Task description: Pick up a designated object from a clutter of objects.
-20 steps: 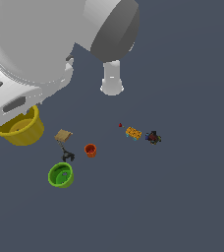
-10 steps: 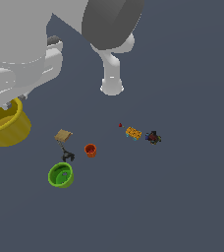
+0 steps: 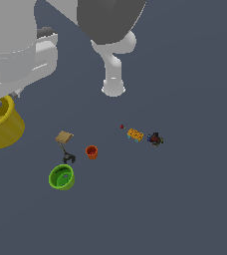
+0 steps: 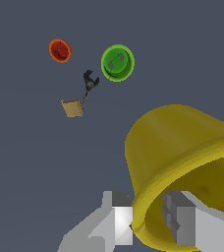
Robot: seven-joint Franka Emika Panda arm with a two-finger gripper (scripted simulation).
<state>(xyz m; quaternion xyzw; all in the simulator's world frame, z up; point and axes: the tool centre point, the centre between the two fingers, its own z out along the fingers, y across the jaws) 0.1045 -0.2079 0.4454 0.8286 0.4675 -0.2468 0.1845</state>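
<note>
The mustard-yellow bowl (image 3: pixel 2 127) hangs at the exterior view's left edge, lifted off the floor under the arm's white hand. In the wrist view the bowl (image 4: pixel 182 147) fills the lower right of the frame, tilted, and my gripper (image 4: pixel 151 224) is shut on its rim, one finger (image 4: pixel 120 221) outside the wall and one inside. Below lie the lime-green bowl (image 3: pixel 61 177), the orange-red cup (image 3: pixel 91 152), the tan flat block (image 3: pixel 64 137) and the dark clamp (image 3: pixel 68 157). In the exterior view the fingertips show below the hand.
An orange piece (image 3: pixel 135 134), a dark multicoloured piece (image 3: pixel 155 139) and a tiny red bit (image 3: pixel 121 126) lie toward the exterior view's right. The arm's white base column (image 3: pixel 114 82) stands behind them. The wrist view shows the green bowl (image 4: pixel 117 63), cup (image 4: pixel 60 50), clamp (image 4: pixel 89 81) and block (image 4: pixel 72 108).
The hand with the yellow bowl has risen and shifted toward the exterior view's left; bowl and arm look larger now. The items on the floor have not moved.
</note>
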